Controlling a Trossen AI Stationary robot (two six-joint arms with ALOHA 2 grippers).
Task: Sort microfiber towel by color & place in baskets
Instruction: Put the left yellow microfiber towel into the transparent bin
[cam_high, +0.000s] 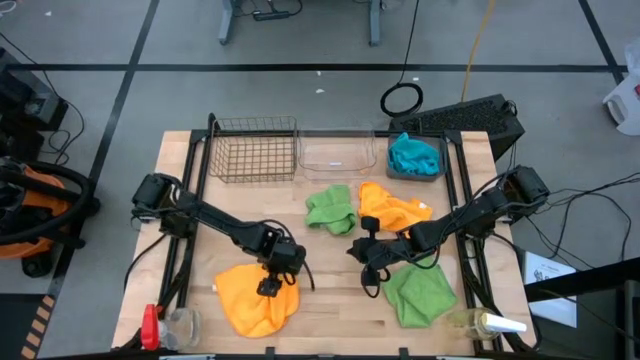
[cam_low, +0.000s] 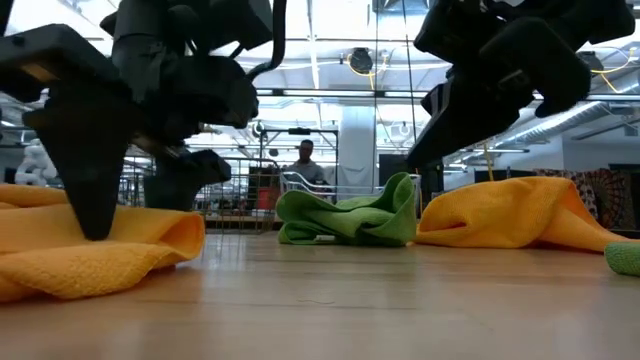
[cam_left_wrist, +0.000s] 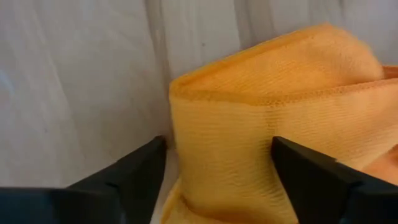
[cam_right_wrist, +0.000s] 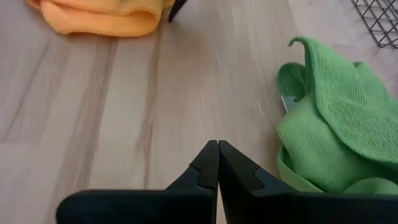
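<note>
From above: my left fingers (cam_high: 269, 288) hang spread over the near orange towel (cam_high: 256, 298), point-down on its upper fold; the cloth's long axis runs crosswise under them. My left arm is only slightly the nearer one. It reaches in low from the surface's (cam_high: 330, 300) left edge, elbow bent, wrist pitched down. The dark grey tub (cam_high: 414, 157), already holding a teal towel (cam_high: 413, 152), sits at the far right, beside the clear tub (cam_high: 334, 154) and the wire-mesh basket (cam_high: 253, 150).

At surface level: my left fingers (cam_low: 95, 215) touch down on the orange towel (cam_low: 90, 250), one tip pressing the fold.

Left wrist: both fingers (cam_left_wrist: 140, 177) straddle a raised ridge of the orange towel (cam_left_wrist: 267, 118), cloth between them, not yet pinched.

Right wrist: my right fingers (cam_right_wrist: 217, 155) are closed on nothing, hovering over bare wood, a green towel (cam_right_wrist: 329, 130) just beside them.
</note>
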